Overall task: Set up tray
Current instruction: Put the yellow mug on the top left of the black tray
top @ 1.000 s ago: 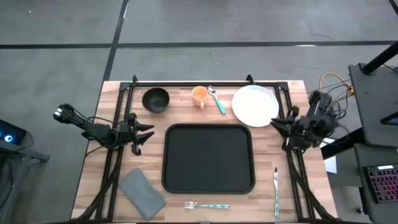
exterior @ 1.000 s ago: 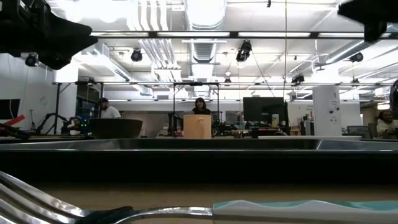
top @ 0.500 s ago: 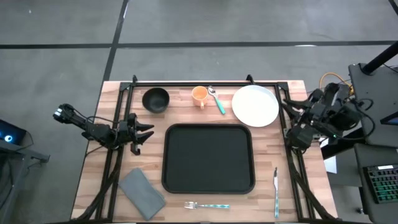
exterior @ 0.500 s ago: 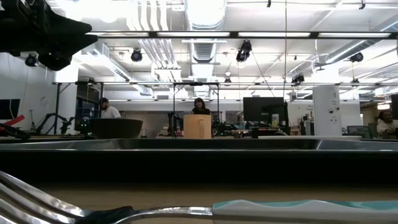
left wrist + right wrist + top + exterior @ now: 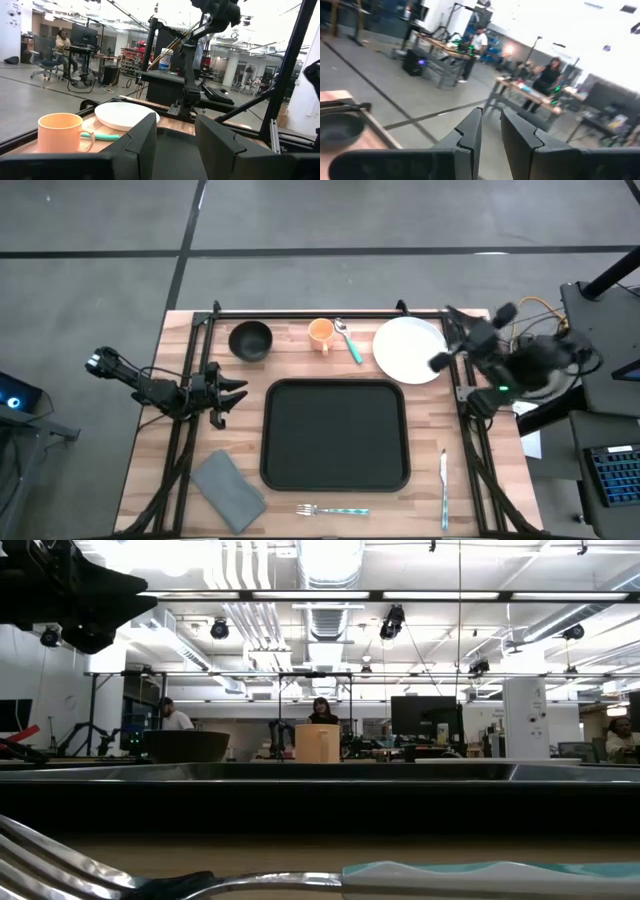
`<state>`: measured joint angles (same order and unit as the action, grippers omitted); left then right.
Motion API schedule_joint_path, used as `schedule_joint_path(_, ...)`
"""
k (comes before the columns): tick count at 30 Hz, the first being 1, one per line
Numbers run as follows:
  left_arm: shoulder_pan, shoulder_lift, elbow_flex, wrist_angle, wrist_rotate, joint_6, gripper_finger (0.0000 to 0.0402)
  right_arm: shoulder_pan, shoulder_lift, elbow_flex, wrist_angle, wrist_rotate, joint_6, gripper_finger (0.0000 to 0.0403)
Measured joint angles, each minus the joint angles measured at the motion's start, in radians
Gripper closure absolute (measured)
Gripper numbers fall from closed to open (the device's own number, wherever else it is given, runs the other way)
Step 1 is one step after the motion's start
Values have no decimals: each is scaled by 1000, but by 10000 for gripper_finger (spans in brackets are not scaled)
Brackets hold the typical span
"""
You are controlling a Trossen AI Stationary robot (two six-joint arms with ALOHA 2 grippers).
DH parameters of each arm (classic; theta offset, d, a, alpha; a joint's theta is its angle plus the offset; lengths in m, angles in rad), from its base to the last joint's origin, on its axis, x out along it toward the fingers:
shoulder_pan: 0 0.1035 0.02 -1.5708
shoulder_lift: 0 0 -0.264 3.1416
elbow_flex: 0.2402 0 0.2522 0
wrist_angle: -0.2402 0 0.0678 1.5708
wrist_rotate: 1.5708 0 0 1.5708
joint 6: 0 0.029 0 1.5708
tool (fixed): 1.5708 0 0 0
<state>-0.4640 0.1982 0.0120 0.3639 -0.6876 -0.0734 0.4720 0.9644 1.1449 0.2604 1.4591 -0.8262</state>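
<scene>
Wooden tabletop (image 5: 150, 455) with black tray (image 5: 335, 435) centred and bare. Right end effector (image 5: 442, 340) since a second ago swung up beside white plate (image 5: 410, 349), fingers narrowly parted, empty. Left end effector (image 5: 237, 392) parked left of tray, spread. Probably first pickup starting.

You have the tray (image 5: 335, 435) at the middle of the desk (image 5: 150, 470). Behind it stand the bowl (image 5: 249, 340), cup (image 5: 320, 333), spoon (image 5: 349, 340) and plate (image 5: 410, 349), left to right. The napkin (image 5: 228, 491) lies at the tray's front left, the fork (image 5: 332, 510) before it, the knife (image 5: 444, 488) right of it.
</scene>
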Motion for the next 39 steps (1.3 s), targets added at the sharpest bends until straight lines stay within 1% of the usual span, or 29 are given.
schedule_joint_path(3, 0, 0, 0, 0, 0, -6, 284, -103, 95, 19, -18, -59, 64, 339)
schedule_joint_path(5, 0, 0, 0, -1, 0, -16, 284, -147, 165, 33, -81, -74, 119, 339)
schedule_joint_path(7, 0, 0, 0, -1, 0, -18, 284, -170, 241, 47, -169, -104, 219, 339)
schedule_joint_path(8, 0, 0, 0, -1, 0, -19, 284, -175, 275, 52, -227, -139, 290, 339)
schedule_joint_path(9, 0, 0, 0, -1, 0, -19, 284, -182, 310, 56, -292, -186, 371, 339)
schedule_joint_path(11, 0, 0, 0, -1, 0, -19, 284, -200, 372, 64, -381, -322, 563, 339)
schedule_joint_path(12, 0, 0, 0, -1, 0, -19, 284, -208, 400, 65, -397, -396, 650, 339)
schedule_joint_path(14, 0, 0, 0, -1, 0, -19, 284, -222, 447, 64, -392, -525, 769, 339)
schedule_joint_path(16, 0, 0, 0, -1, 0, -19, 284, -228, 489, 57, -362, -606, 848, 339)
schedule_joint_path(20, 0, 0, 0, -1, 0, -19, 284, -234, 579, 2, -244, -623, 902, 339)
schedule_joint_path(24, 0, 0, 0, -1, 0, -18, 284, -270, 637, -97, 7, -629, 929, 339)
schedule_joint_path(26, 0, 0, 0, -3, 0, -13, 284, -304, 648, -142, 96, -700, 948, 339)
schedule_joint_path(29, 0, 5, 0, -17, 1, -8, 284, -391, 651, -166, 69, -836, 1075, 339)
schedule_joint_path(31, 0, 10, 0, -21, 0, -8, 284, -458, 646, -165, 14, -851, 1133, 339)
schedule_joint_path(35, 0, 17, -1, -41, 6, -17, 284, -579, 678, -99, -72, -857, 1163, 339)
schedule_joint_path(39, 0, 39, -2, -44, 8, -46, 284, -657, 750, 7, -140, -927, 1161, 339)
